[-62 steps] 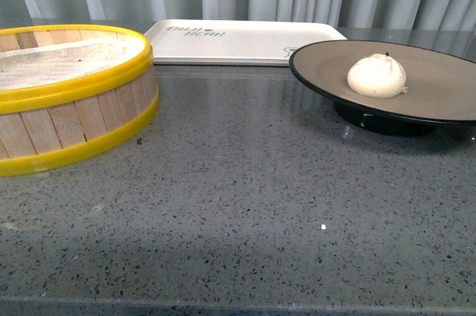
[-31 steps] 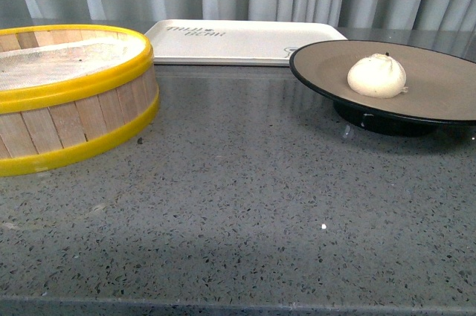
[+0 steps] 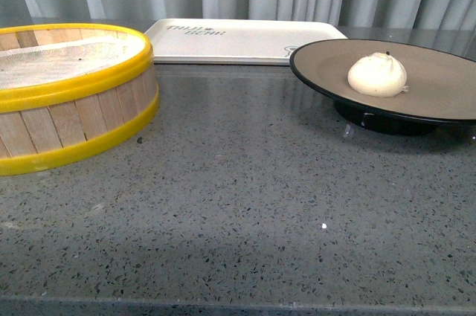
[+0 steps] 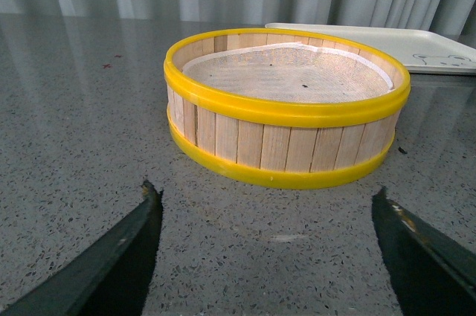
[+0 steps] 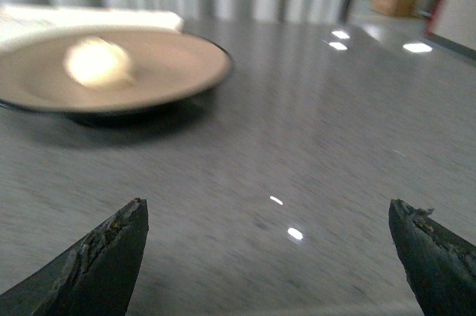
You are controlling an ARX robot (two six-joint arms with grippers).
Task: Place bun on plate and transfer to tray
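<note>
Front view: bun [image 3: 378,74] on plate [image 3: 443,82]

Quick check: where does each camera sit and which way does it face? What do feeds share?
Front view: on the body, facing forward over the table at the steamer basket, the tray and the bun on the plate; no arm shows.
Left wrist view: low over the table, facing the steamer basket; the open left tool frames it.
Right wrist view: low, blurred, facing the plate and bun; the open right tool shows.
Shared: front and right wrist show plate and bun.
</note>
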